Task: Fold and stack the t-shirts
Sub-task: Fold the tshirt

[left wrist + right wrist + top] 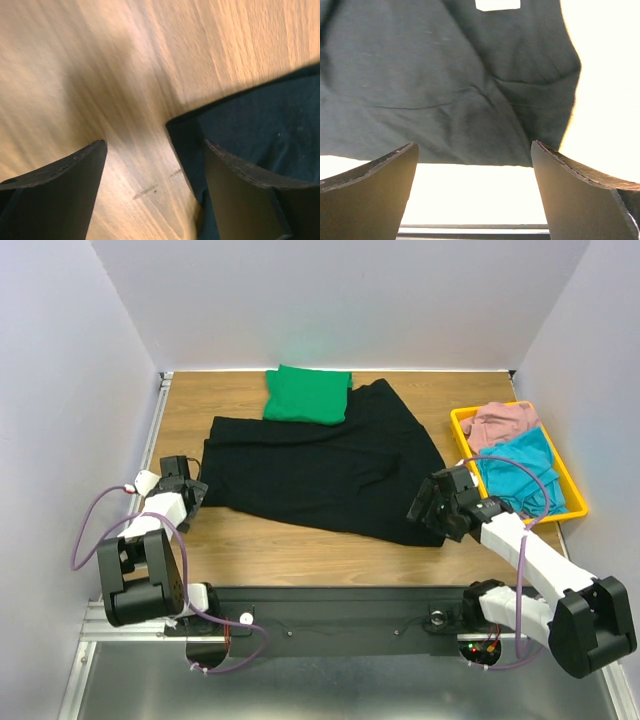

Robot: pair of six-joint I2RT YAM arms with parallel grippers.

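The large black t-shirt (320, 470) lies spread across the middle of the wooden table (290, 550), partly folded. The green t-shirt (307, 395) lies folded at the back, overlapping the black one's far edge. My left gripper (187, 490) is open at the black shirt's near-left corner; in the left wrist view that corner (260, 120) lies by my right finger (240, 195), over bare wood. My right gripper (428, 508) is open at the shirt's near-right corner; the right wrist view shows the black cloth (450, 90) beyond the open fingers and a white tag (497, 5) at the top.
A yellow tray (462, 420) at the right holds a pink cloth (500, 423) and a teal cloth (520, 470). White walls enclose the table on three sides. A black rail (330, 615) runs along the near edge.
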